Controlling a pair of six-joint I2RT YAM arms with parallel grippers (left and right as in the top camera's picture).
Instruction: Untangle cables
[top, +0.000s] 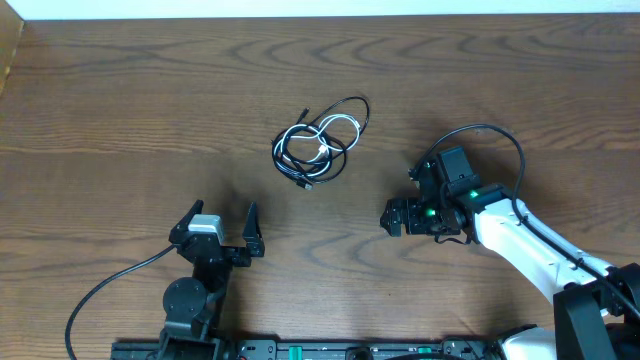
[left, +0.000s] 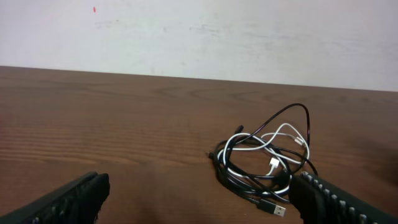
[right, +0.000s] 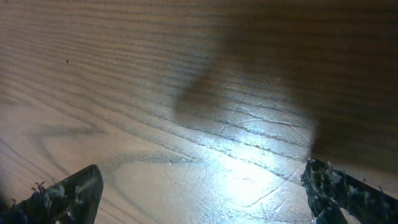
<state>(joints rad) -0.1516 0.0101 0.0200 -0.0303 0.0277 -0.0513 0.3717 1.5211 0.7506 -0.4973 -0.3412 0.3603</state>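
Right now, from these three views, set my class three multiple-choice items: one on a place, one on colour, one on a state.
1. Where on the table is the tangle of cables? A) far left corner B) mid-table, beyond the left gripper and right gripper, touching neither C) against the right edge
2. What colours are the cables? A) red and blue B) black and white C) all yellow
3. How do the grippers stand? A) both shut B) one holds a cord C) both open, empty
Key: 1B, bare wood surrounds the tangle; 2B, a white cord loops among black ones; 3C, fingers spread wide, nothing between.
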